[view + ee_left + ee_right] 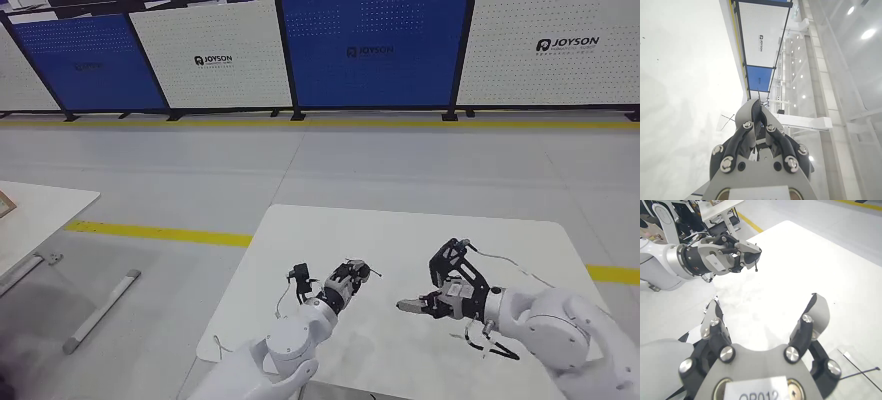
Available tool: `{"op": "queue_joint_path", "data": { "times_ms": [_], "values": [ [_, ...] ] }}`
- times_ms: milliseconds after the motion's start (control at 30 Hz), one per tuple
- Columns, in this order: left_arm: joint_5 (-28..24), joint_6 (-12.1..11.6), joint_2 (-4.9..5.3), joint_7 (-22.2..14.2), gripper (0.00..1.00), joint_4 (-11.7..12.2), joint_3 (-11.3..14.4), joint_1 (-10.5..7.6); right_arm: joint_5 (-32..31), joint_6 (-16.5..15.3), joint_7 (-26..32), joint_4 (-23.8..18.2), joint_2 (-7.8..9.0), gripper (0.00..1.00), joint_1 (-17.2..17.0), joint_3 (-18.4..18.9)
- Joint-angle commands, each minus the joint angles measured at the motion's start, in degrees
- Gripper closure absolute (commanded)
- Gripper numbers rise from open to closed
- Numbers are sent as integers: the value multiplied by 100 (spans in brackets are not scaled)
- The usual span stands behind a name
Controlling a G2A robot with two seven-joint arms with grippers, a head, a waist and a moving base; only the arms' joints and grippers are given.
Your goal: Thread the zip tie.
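1. While my left jaws are clenched on the zip tie [755, 265] above the tabletop's [800, 266] middle, my right jaws hang released nearby, empty.
2. I judge the thin strap may flex or slip if I pinch it off-line, missing the head's slot.

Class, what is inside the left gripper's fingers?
A black zip tie, pinched by the left gripper. Its head end hangs out on one side and a thin tail pokes out on the other; the stretch inside the grip is covered.
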Motion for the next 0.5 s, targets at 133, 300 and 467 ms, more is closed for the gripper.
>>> {"op": "queue_joint_path", "data": {
  "times_ms": [133,300,467],
  "values": [
    [-3,1,0,1,100,-1,0,-1,-12,0,-7,-4,0,0,-9,6],
    [279,-277,-10,53,100,33,-2,34,664,0,174,221,-33,0,-9,-47],
    [1349,-1045,-59,232,100,234,174,178,3096,0,1348,1096,-182,0,541,-86]
  ]
}}
